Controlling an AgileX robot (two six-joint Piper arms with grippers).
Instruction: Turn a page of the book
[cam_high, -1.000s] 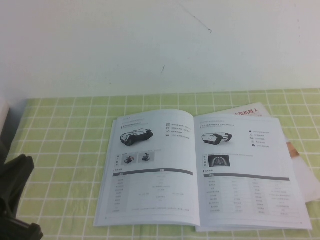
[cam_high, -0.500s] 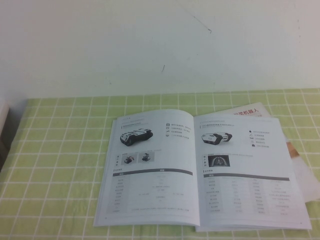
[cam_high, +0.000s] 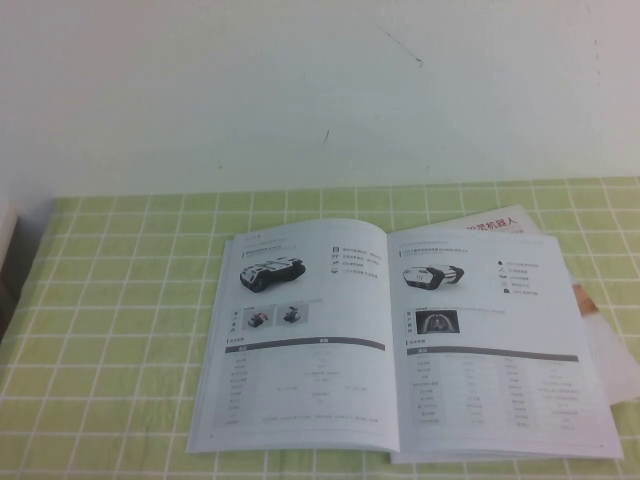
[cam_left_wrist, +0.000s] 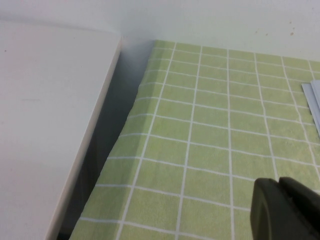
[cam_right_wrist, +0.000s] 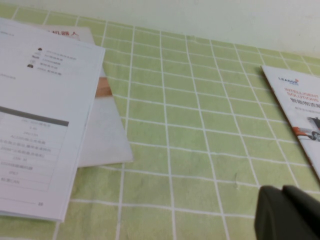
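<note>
The book (cam_high: 400, 340) lies open and flat on the green checked cloth in the high view, showing white pages with robot pictures and tables. Its right page also shows in the right wrist view (cam_right_wrist: 35, 115); a page corner shows in the left wrist view (cam_left_wrist: 314, 100). Neither arm is in the high view. My left gripper (cam_left_wrist: 277, 187) is shut and empty above the cloth near the table's left edge, away from the book. My right gripper (cam_right_wrist: 281, 192) is shut and empty above the cloth to the right of the book.
A booklet with red print (cam_high: 495, 225) lies under the book's far right side. Another leaflet (cam_right_wrist: 300, 115) lies on the cloth right of the book. A white board (cam_left_wrist: 45, 120) stands beside the table's left edge, with a dark gap between.
The dark left arm that showed at the lower left of the high view one second ago has moved out of view. The book has not moved.
</note>
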